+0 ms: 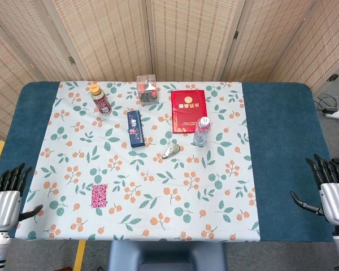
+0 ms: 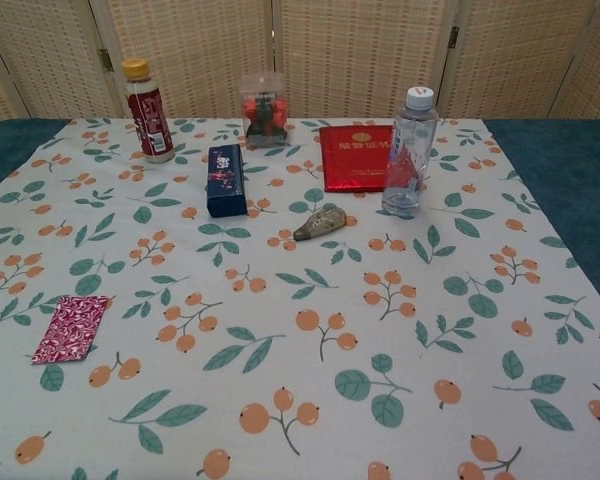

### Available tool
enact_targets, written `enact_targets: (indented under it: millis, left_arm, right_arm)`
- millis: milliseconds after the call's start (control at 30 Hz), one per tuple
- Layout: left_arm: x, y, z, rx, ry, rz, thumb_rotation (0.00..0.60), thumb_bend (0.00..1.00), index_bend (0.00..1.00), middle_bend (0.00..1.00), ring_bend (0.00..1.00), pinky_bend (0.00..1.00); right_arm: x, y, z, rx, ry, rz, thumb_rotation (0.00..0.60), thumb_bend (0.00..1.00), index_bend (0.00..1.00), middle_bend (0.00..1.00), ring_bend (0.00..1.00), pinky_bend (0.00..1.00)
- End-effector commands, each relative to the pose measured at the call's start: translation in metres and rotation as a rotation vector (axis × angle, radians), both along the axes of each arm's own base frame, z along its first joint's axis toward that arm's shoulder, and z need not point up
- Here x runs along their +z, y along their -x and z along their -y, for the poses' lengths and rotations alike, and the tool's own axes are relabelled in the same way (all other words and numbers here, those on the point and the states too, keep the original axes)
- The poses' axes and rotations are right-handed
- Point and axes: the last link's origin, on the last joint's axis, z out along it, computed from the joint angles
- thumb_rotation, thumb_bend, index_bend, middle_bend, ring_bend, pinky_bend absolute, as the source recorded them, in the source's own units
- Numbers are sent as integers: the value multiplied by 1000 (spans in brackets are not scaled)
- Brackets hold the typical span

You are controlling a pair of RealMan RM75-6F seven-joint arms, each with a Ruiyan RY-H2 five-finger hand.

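The left hand [image 1: 3, 202] hangs at the front left corner of the table [image 1: 279, 147], just off its edge, with the fingers spread upward and the thumb pointing to the side; it holds nothing. The right hand [image 1: 330, 195] is at the front right corner, also beside the edge, with fingers spread apart and nothing in them. Both hands show only in the head view.

The thing nearest to the left hand is the small red patterned packet [image 1: 99, 195], which lies flat on the floral tablecloth [image 1: 158, 214] near the front left part, well apart from the hand. Nothing stands between them; only the blue border of the table and the cloth are there.

The other things are toward the back of the table. A brown drink bottle with a yellow cap [image 1: 100, 99] stands upright at the back left. A clear plastic box [image 1: 147, 89] stands near the back edge, in the middle. A dark blue box [image 1: 135, 128] lies in front of it. The red certificate booklet [image 1: 188, 110] lies flat to the right of the blue box, and a clear water bottle [image 1: 201, 131] stands upright just at its front right corner. A small grey-green object [image 1: 171, 151] lies near the bottle, toward the front. All of them are far from the right hand.
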Motion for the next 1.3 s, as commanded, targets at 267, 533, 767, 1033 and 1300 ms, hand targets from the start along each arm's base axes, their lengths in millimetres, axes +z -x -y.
enact_targets:
  millis: [267,533,767,1033,1300]
  left_arm:
    - [-9,-16,-20,-116,145,-19,600,338,150,0,0,0]
    - [-24,-30,-36,-205,325,-71,600,800,222,0,0,0]
    - [-48,-42,-40,-259,457,-106,313,946,275,0,0,0]
    - [-64,-49,-40,-304,537,-138,225,948,304,0,0,0]
    - [-86,-57,-41,-365,599,-218,224,947,295,0,0,0]
  right_arm:
    - [3,-4,3,11,-3,-5,239,329,0,0,0,0]
    - [5,-4,1,1,-1,-1,281,329,0,0,0,0]
    - [5,-4,-1,5,-6,6,279,329,0,0,0,0]
    - [6,-6,-1,9,-3,8,281,328,0,0,0,0]
    - [1,-5,1,8,-17,14,283,328,0,0,0,0]
